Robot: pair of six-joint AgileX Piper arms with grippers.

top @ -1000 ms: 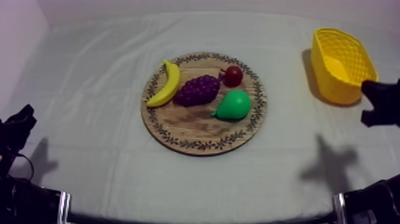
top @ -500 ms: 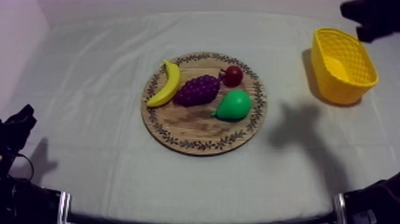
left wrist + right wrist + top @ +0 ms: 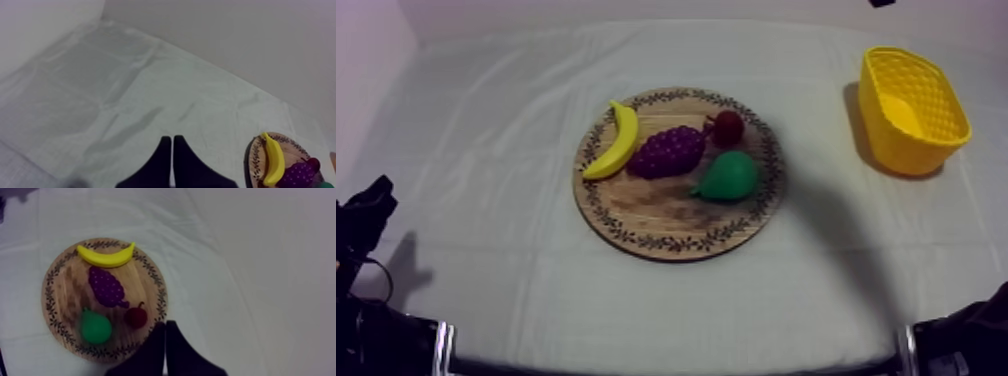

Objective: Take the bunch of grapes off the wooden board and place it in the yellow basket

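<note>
The purple bunch of grapes [image 3: 667, 151] lies in the middle of the round wooden board [image 3: 666, 225], between the banana [image 3: 617, 142] and the small red fruit [image 3: 727, 127]. The yellow basket [image 3: 881, 135] stands at the far right. My right gripper [image 3: 165, 333] hangs high by the board's far side, fingers together as a narrow wedge, with the grapes [image 3: 106, 286] well below it. A bit of my right arm [image 3: 881, 3] shows at the far edge. My left gripper [image 3: 171, 142] is shut on nothing and rests low at the left [image 3: 371, 205].
A green pear [image 3: 728, 176] lies on the board right of the grapes, close to the red fruit. The right arm's shadow falls across the cloth and the board's right side. Bare cloth lies between board and basket.
My right arm has swung up from beside the basket to the far top edge. Its shadow has slid left toward the board. The left arm and the fruit have not moved.
</note>
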